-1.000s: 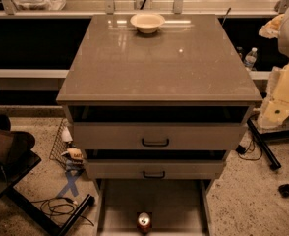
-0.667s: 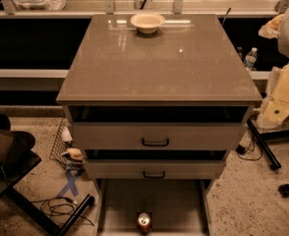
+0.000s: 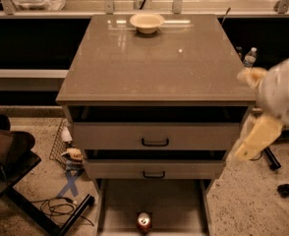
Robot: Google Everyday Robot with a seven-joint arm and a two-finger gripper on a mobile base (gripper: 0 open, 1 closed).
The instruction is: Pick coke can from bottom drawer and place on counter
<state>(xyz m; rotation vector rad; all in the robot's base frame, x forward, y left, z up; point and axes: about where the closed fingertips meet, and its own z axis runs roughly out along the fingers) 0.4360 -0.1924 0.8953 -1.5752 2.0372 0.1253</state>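
Just right of the counter [image 3: 154, 68] hangs the gripper [image 3: 250, 141], open, near a water bottle [image 3: 249, 58].

Over at the right of the counter [image 3: 154, 68], the arm [image 3: 286, 90] is in view, its bulky white segment level with the counter's front right corner. A cream gripper finger at that segment's upper left pokes toward the counter's right edge. From the segment's underside the other finger hangs, pale and long, slanting down and to the left, just below the counter's front right corner.
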